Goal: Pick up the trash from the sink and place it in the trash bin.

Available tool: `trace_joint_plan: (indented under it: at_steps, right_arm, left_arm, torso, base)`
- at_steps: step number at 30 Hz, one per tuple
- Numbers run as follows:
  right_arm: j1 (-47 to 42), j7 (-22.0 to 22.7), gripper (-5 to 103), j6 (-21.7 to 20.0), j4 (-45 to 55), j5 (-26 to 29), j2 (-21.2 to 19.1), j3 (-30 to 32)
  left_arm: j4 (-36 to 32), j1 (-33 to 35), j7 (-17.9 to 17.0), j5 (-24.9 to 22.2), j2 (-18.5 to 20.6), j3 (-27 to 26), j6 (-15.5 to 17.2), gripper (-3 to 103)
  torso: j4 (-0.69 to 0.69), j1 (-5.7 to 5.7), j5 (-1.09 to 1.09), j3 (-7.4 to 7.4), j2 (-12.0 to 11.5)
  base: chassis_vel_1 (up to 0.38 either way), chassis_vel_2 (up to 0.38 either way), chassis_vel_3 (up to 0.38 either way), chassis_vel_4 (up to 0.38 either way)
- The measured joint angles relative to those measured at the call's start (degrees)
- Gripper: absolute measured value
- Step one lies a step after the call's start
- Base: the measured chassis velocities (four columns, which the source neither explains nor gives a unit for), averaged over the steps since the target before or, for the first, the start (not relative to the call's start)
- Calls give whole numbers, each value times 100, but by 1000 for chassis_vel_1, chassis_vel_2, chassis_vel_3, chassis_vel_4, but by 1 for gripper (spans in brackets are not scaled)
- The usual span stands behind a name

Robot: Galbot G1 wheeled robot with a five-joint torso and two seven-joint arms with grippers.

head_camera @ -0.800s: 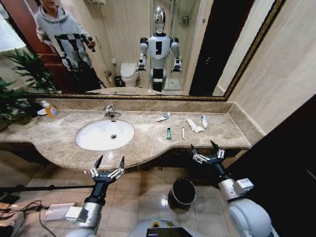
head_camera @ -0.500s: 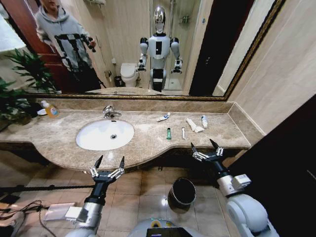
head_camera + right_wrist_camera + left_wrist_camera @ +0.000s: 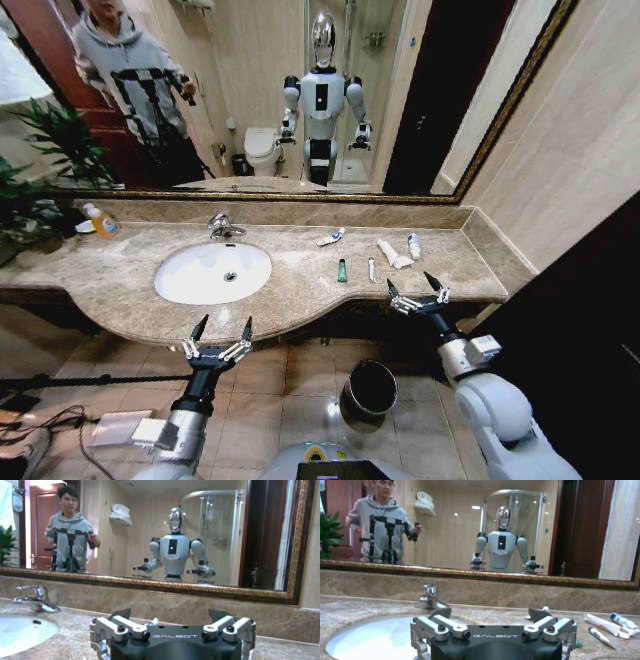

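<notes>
On the marble bench [image 3: 120, 285], right of the sink [image 3: 212, 272], the trash lies scattered: a white tube with blue end [image 3: 330, 238] nearest the mirror, a tiny green bottle [image 3: 342, 270], a thin white stick [image 3: 371, 270], a crumpled white wrapper [image 3: 391, 254] and a second blue-ended tube [image 3: 414, 246] beside it. All rest on the bench surface, none in the basin. Right gripper [image 3: 418, 294] hovers at the bench's front edge, just short of the trash, fingers spread wide, holding nothing. Left gripper [image 3: 217, 340] hovers above the bench edge in front of the sink, fingers likewise wide and empty. Trash bin [image 3: 370, 389] stands on the tiled floor between the two arms, nearer the right one. Chrome faucet [image 3: 222, 227] sits behind the basin. White-capped soap bottle [image 3: 99, 221] stands at the far left by the plant [image 3: 35, 180]. Left wrist view shows the tubes and stick [image 3: 600, 636] ahead, off to one side.
</notes>
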Motion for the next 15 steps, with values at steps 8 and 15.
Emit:
trace_joint_plan:
  at_steps: [8,15]
  right_arm:
    - [89,-17,100,-2,-121,40,-28,-29]
    - [352,-10,100,-70,-309,129,-149,-94]
  left_arm:
    - [0,0,0,0,0,0,0,100]
    - [0,0,0,0,0,0,0,100]
  torso:
    - [0,0,0,0,0]
    - [0,0,0,0,0]
  base:
    - [0,0,0,0]
    - [0,0,0,0]
